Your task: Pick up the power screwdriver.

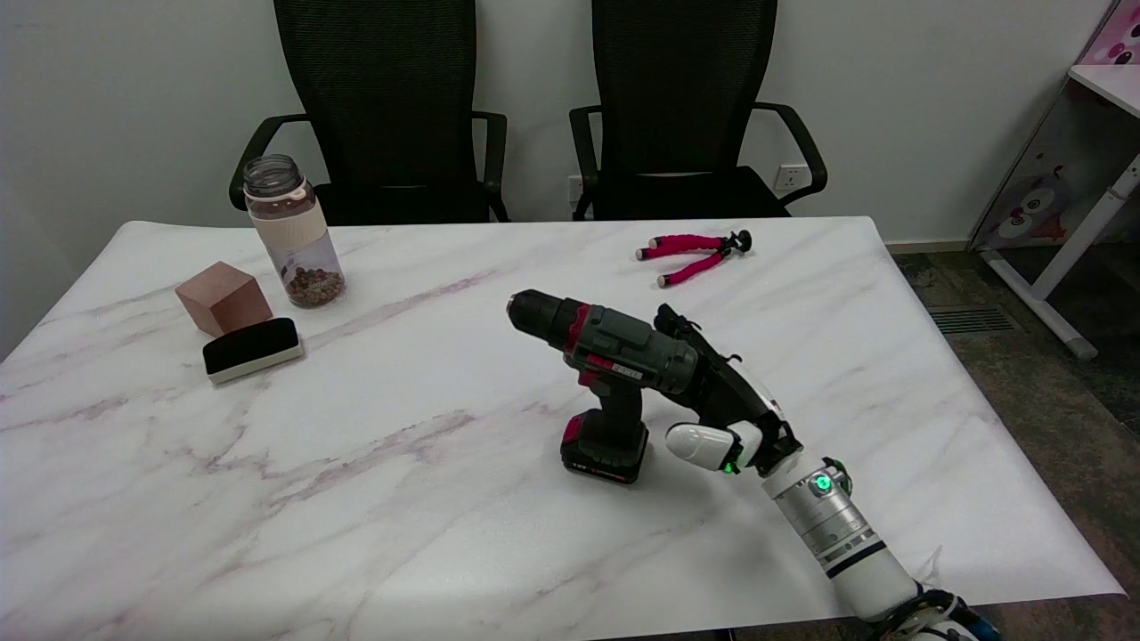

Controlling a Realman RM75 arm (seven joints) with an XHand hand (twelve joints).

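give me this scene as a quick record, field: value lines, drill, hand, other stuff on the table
drill: power screwdriver upright on its battery base, mid table, chuck pointing left
right hand: at the drill's rear, fingers apart, no grip seen
contact: cannot tell
far right: pink tripod
far left: jar, wooden cube, eraser
surface: marble table

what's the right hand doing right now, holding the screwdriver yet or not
Right hand: up against the rear of the power screwdriver, which stands on the table. Its fingers are open, so it is not gripping the tool yet.
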